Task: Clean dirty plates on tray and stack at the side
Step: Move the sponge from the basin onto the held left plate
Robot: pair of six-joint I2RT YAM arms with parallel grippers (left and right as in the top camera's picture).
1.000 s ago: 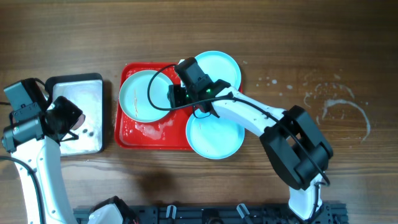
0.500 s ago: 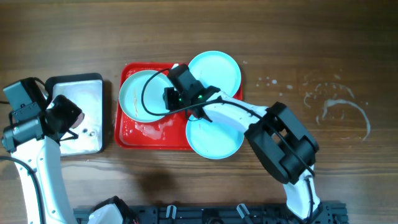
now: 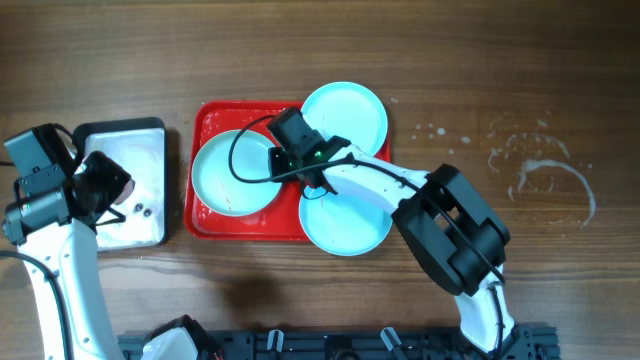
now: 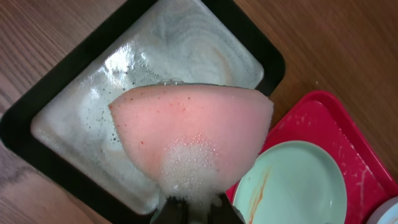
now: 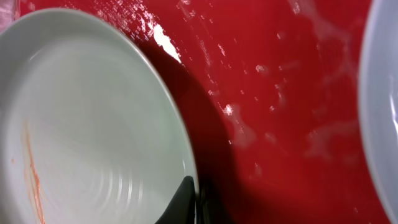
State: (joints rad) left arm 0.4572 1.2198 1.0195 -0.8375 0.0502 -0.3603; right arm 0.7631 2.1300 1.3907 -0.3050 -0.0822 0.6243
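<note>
**A:** Sponge [image 4: 189, 134] first: where is it?

**B:** It's pinched in the left gripper [image 4: 196, 210], foamy, above the silver tray [image 3: 125, 135].

**A:** And the red tray [image 3: 205, 222]?

**B:** Centre of the table [image 3: 500, 60]. The right gripper [image 5: 194, 199] is clamped on the rim of the smeared plate [image 3: 228, 172] lying in it. An upper plate [image 3: 350, 112] and a lower plate [image 3: 350, 228] overlap its right edge.

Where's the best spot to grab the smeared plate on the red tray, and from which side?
Pinch the smeared plate by its raised rim at the right edge, coming from the right. It is wide and shallow on the red tray, so only the rim fits a pinch; the right hand is shut there.
</note>
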